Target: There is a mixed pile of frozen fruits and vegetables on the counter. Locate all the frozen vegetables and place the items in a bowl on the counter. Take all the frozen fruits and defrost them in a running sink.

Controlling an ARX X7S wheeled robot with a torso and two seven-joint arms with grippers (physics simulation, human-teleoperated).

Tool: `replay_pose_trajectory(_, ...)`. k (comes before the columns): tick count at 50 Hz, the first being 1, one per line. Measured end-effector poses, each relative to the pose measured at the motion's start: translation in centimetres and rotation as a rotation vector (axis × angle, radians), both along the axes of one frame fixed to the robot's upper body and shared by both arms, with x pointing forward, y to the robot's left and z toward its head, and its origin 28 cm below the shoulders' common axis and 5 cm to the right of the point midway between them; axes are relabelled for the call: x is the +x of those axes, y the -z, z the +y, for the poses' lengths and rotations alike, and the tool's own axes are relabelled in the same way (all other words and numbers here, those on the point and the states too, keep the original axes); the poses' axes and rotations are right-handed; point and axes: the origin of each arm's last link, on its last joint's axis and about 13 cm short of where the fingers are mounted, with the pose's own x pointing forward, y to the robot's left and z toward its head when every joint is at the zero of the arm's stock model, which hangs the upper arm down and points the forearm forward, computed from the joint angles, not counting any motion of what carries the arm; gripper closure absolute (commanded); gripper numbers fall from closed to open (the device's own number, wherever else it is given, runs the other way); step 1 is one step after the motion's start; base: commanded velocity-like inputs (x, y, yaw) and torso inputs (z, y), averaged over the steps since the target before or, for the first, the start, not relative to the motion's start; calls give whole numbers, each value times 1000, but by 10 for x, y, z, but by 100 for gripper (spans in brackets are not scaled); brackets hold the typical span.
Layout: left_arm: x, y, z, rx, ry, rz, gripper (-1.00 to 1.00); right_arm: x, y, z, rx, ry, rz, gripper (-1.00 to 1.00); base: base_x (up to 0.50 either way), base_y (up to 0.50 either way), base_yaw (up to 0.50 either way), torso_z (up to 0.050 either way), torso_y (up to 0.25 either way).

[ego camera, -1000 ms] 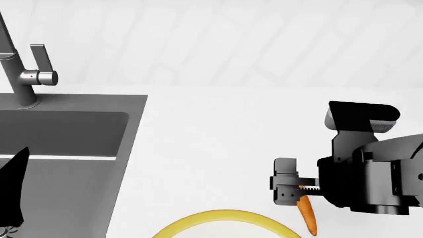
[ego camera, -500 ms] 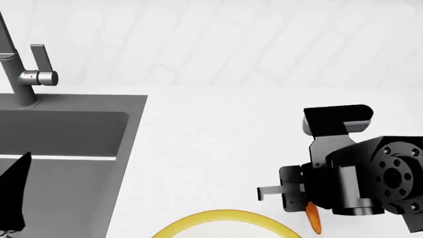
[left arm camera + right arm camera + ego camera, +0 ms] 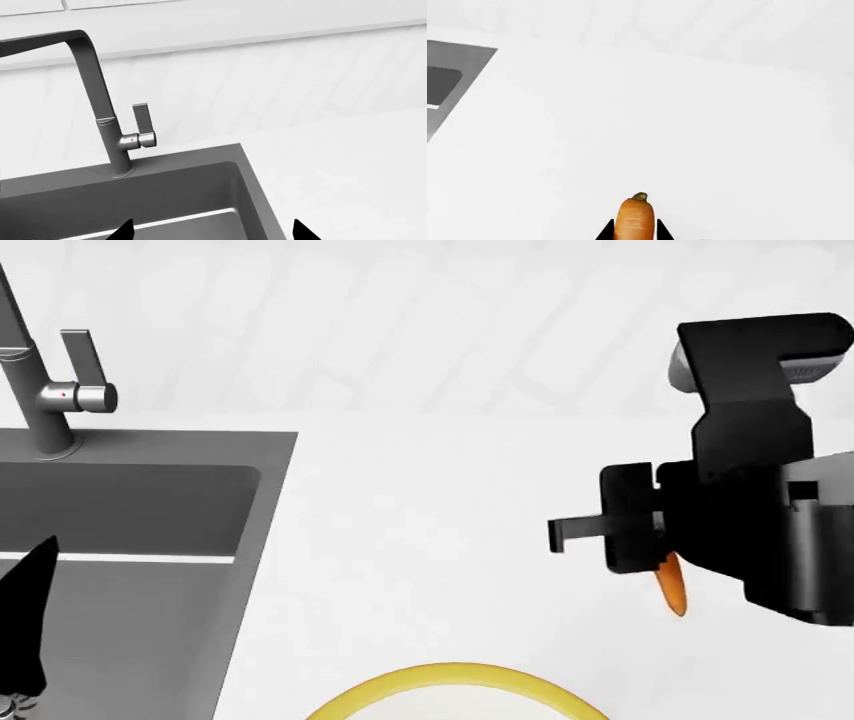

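Observation:
My right gripper [image 3: 638, 540] is shut on an orange carrot [image 3: 673, 586], one of the frozen vegetables, and holds it above the white counter [image 3: 427, 540]. In the right wrist view the carrot [image 3: 635, 217] sticks out between the two dark fingertips [image 3: 606, 232]. The bowl shows only as a yellow rim [image 3: 454, 678] at the near edge, below and left of the carrot. My left gripper [image 3: 213, 232] hangs open over the dark grey sink [image 3: 187, 200], with nothing between its fingers. In the head view it shows as a black finger [image 3: 27, 625]. The frozen fruits are out of view.
A tall grey faucet [image 3: 40, 390] with a red-dotted lever [image 3: 83, 380] stands behind the sink [image 3: 134, 540] at the far left. A pale tiled wall runs along the back of the counter. The faucet [image 3: 100, 110] also rises ahead of the left wrist camera.
My right gripper has risen and shifted right with the carrot in it, away from the bowl's rim, and its wrist has turned. The left arm has not moved.

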Motion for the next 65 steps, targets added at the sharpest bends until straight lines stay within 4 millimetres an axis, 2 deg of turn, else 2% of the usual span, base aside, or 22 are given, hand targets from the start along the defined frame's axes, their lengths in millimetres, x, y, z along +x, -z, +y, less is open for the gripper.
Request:
replay_pose_trajectory(6,-1,1,0,-2,-2,3,-100,-23,-12,2,-8,-43,-82,100,0,0,0,0,0)
replay_pose_trajectory(14,-1,-1,2,-12,-9,0,-100,-53,-18,8,-30,-103,-157,100,0,0,0,0,0)
replay_pose_trajectory(31,-3,-4,3,-19,-12,-8,-100,-89,-8,27,-33,-219,-170,100,0,0,0,0,0)
replay_pose_trajectory(47,-5,-2,3,-20,-10,-4,-100,-104,11,55,-35,-365,-106,100,0,0,0,0,0)
replay_pose_trajectory(65,-6,1,1,-20,-1,4,-100,-111,39,74,-32,-482,-12,100,0,0,0,0,0)
